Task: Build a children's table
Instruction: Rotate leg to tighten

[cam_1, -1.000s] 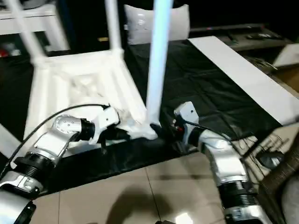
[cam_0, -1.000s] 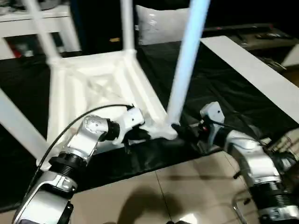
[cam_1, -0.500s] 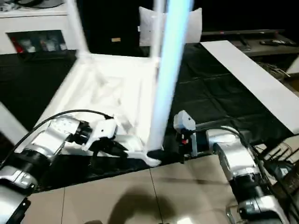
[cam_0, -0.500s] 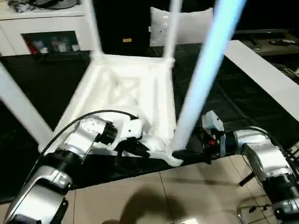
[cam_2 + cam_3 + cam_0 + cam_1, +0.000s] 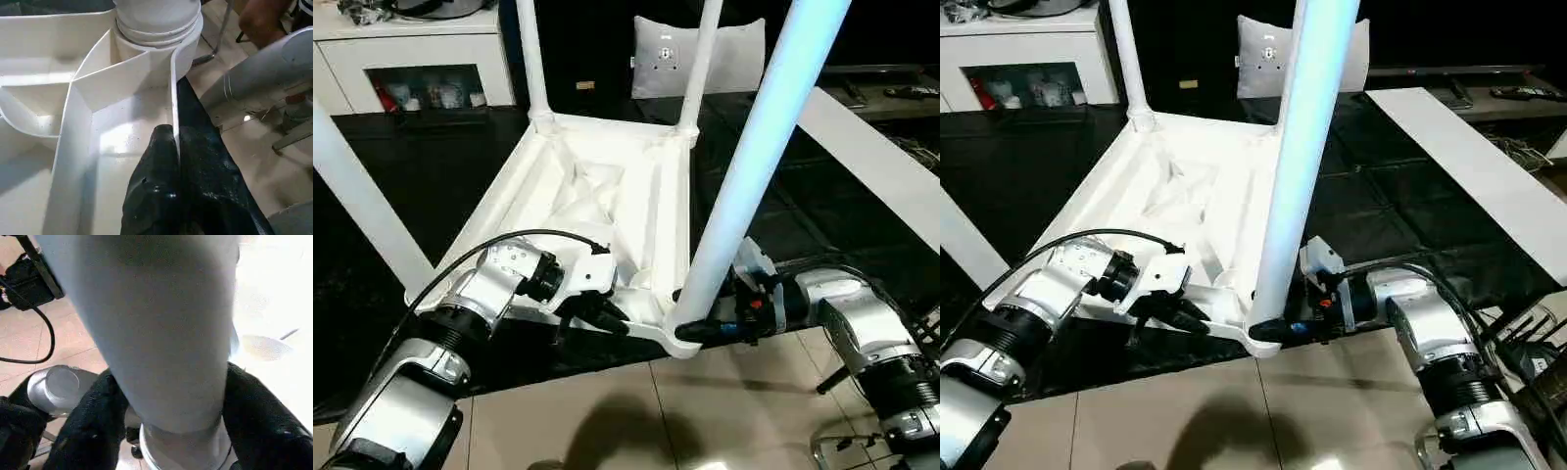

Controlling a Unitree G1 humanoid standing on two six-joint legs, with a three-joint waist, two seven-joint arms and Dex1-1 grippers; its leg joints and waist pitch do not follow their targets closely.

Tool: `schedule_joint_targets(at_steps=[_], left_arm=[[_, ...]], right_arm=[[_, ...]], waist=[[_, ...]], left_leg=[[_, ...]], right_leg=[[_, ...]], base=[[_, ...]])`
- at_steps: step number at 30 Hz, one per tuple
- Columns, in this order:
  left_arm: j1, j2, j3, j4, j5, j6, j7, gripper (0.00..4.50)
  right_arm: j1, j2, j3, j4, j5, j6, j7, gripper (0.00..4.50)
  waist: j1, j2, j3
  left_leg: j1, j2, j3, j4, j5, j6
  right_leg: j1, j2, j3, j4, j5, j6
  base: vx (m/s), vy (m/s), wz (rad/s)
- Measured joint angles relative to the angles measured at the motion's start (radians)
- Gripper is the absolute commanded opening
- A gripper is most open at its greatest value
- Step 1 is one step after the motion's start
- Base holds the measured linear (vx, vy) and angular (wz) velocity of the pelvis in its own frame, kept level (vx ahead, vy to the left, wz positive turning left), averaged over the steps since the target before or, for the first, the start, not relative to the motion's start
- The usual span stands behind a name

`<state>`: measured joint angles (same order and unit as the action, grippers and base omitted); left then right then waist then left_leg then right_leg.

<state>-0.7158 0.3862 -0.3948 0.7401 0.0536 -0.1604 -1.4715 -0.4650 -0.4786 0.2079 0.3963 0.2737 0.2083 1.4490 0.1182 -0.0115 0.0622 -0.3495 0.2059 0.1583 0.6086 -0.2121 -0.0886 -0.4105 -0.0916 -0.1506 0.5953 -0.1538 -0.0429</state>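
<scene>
The left hand [image 5: 173, 161] is pinched on the thin rim of the upturned children's table [image 5: 592, 186], which lies top-down on a black sheet [image 5: 440, 176], four legs in the air. Just to its right, the near leg [image 5: 744, 186] rises from the corner socket, the right hand [image 5: 700, 328] straddling its base, fingers [image 5: 90, 426] on either side; whether they press it cannot be told. The hollow white plastic looks light, stiff and smooth, likely slippery; the ribbed rim and the leg's base near the socket seem the surest holds.
</scene>
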Motion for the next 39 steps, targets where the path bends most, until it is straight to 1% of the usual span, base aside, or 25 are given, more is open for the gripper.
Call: schedule_joint_targets(at_steps=[6,8,12,14,17,20,21,22,24,25,27,29,32,34,36,37,38,39], left_arm=[[-0.004,-0.001,-0.001,0.013,0.000,-0.012,-0.009,0.00],[-0.004,-0.001,-0.001,0.013,0.000,-0.012,-0.012,0.00],[-0.002,-0.001,0.006,0.007,-0.008,0.044,-0.007,0.00],[0.001,0.003,0.013,-0.009,-0.007,0.094,0.012,0.00],[0.015,0.006,0.043,-0.032,0.005,0.198,0.091,0.00],[0.029,-0.010,0.060,-0.070,0.010,0.273,0.155,0.00],[0.046,-0.016,0.078,-0.101,0.011,0.321,0.200,0.00],[0.053,-0.023,0.089,-0.121,0.013,0.361,0.232,0.00],[0.066,-0.063,0.118,-0.159,0.023,0.450,0.334,0.00],[0.068,-0.075,0.119,-0.168,0.023,0.467,0.355,0.00],[0.072,-0.094,0.126,-0.180,0.023,0.492,0.384,0.00],[0.076,-0.129,0.146,-0.197,0.032,0.535,0.466,0.00],[0.078,-0.183,0.159,-0.224,0.051,0.581,0.578,0.00],[0.087,-0.215,0.167,-0.263,0.059,0.622,0.639,0.00],[0.093,-0.235,0.176,-0.290,0.059,0.649,0.669,0.00],[0.095,-0.239,0.176,-0.299,0.059,0.655,0.677,0.00],[0.098,-0.240,0.177,-0.307,0.058,0.655,0.679,0.00],[0.099,-0.240,0.178,-0.313,0.058,0.655,0.679,0.00]], right_arm=[[0.000,0.001,0.002,0.000,-0.001,0.003,0.002,2.19],[0.000,0.003,0.001,0.000,-0.001,0.008,0.000,2.16],[0.031,0.031,-0.012,-0.049,0.004,0.053,-0.052,2.09],[0.047,0.059,-0.024,-0.070,0.003,0.077,-0.120,2.08],[0.072,0.135,-0.060,-0.085,-0.010,0.110,-0.282,2.07],[0.075,0.171,-0.089,-0.094,-0.020,0.136,-0.401,2.06],[0.079,0.205,-0.108,-0.109,-0.040,0.156,-0.476,2.05],[0.080,0.234,-0.122,-0.117,-0.052,0.169,-0.531,2.05],[0.077,0.303,-0.156,-0.128,-0.089,0.196,-0.691,2.05],[0.075,0.311,-0.162,-0.129,-0.095,0.200,-0.724,2.05],[0.070,0.319,-0.164,-0.132,-0.103,0.208,-0.769,2.05],[0.042,0.376,-0.188,-0.109,-0.132,0.213,-0.882,2.05],[0.006,0.426,-0.211,-0.065,-0.165,0.191,-1.018,2.05],[-0.005,0.458,-0.236,-0.046,-0.170,0.157,-1.081,2.71],[-0.005,0.480,-0.253,-0.040,-0.170,0.128,-1.110,2.77],[-0.005,0.484,-0.253,-0.039,-0.170,0.112,-1.116,2.93],[-0.005,0.484,-0.253,-0.038,-0.171,0.102,-1.118,2.93],[-0.005,0.484,-0.253,-0.036,-0.171,0.087,-1.118,3.09]], waist=[[0.000,0.000,0.000],[0.000,0.000,0.000],[-0.003,0.002,-0.001],[-0.008,0.004,-0.002],[-0.031,0.006,-0.003],[-0.063,0.008,-0.003],[-0.078,0.008,-0.004],[-0.089,0.008,-0.004],[-0.110,0.009,-0.004],[-0.118,0.010,-0.004],[-0.126,0.012,-0.005],[-0.138,0.012,-0.005],[-0.140,0.012,-0.005],[-0.138,0.012,-0.005],[-0.136,0.012,-0.005],[-0.136,0.012,-0.006],[-0.134,0.012,-0.006],[-0.131,0.012,-0.006]], left_leg=[[0.001,0.000,0.000,0.000,-0.001,-0.001],[0.001,0.000,0.000,0.000,-0.001,-0.001],[0.002,0.000,0.000,0.000,-0.001,-0.002],[0.006,0.001,0.000,0.000,-0.001,-0.008],[0.016,0.001,0.001,-0.001,0.001,-0.009],[0.016,0.002,-0.003,-0.001,0.001,-0.009],[0.016,0.002,-0.007,-0.003,0.001,-0.009],[0.015,0.003,-0.008,-0.002,0.001,-0.009],[0.015,0.002,-0.010,0.001,0.001,-0.009],[0.016,0.002,-0.012,0.001,0.001,-0.009],[0.013,0.003,-0.013,-0.001,0.001,-0.009],[0.011,0.002,-0.013,-0.002,0.000,-0.008],[0.008,0.002,-0.013,-0.005,0.000,-0.007],[0.001,0.001,-0.012,-0.006,-0.001,-0.006],[-0.002,0.002,-0.012,-0.010,0.001,-0.001],[-0.003,0.002,-0.012,-0.010,0.001,-0.001],[-0.005,0.001,-0.011,-0.010,0.000,-0.001],[-0.008,0.001,-0.011,-0.009,-0.001,-0.001]], right_leg=[[0.001,0.000,0.000,0.000,0.000,0.000],[0.001,0.000,0.000,0.000,0.000,0.000],[0.001,0.000,0.000,0.000,0.000,0.000],[0.003,0.000,0.000,0.001,0.000,0.000],[0.010,0.001,-0.001,0.000,0.000,0.000],[0.013,0.001,-0.009,-0.012,0.000,0.001],[0.015,0.001,-0.012,-0.019,0.000,0.001],[0.015,0.001,-0.014,-0.020,0.000,0.001],[0.016,-0.001,-0.018,-0.022,0.000,0.001],[0.016,-0.001,-0.021,-0.025,0.000,0.001],[0.017,-0.001,-0.023,-0.031,0.000,0.001],[0.018,-0.001,-0.023,-0.032,0.001,0.001],[0.016,-0.001,-0.022,-0.032,0.004,0.000],[0.009,-0.001,-0.020,-0.032,0.018,0.000],[0.003,0.000,-0.019,-0.029,0.019,-0.005],[0.000,0.000,-0.019,-0.025,0.017,-0.007],[-0.004,-0.001,-0.016,-0.020,0.013,-0.008],[-0.009,-0.001,-0.016,-0.015,0.010,-0.009]], base=[[0.000,0.000,0.00],[0.000,0.000,0.00],[0.000,0.000,0.00],[0.000,0.000,0.00],[0.000,0.000,0.00],[0.000,0.000,0.00],[0.000,0.000,0.00],[0.000,0.000,0.00],[0.000,0.000,0.00],[0.000,0.000,0.00],[0.000,0.000,0.00],[0.000,0.000,0.00],[0.000,0.000,0.00],[0.000,0.000,0.00],[0.025,-0.011,0.00],[0.051,-0.023,0.00],[0.000,0.000,0.00],[0.000,0.000,0.00]])
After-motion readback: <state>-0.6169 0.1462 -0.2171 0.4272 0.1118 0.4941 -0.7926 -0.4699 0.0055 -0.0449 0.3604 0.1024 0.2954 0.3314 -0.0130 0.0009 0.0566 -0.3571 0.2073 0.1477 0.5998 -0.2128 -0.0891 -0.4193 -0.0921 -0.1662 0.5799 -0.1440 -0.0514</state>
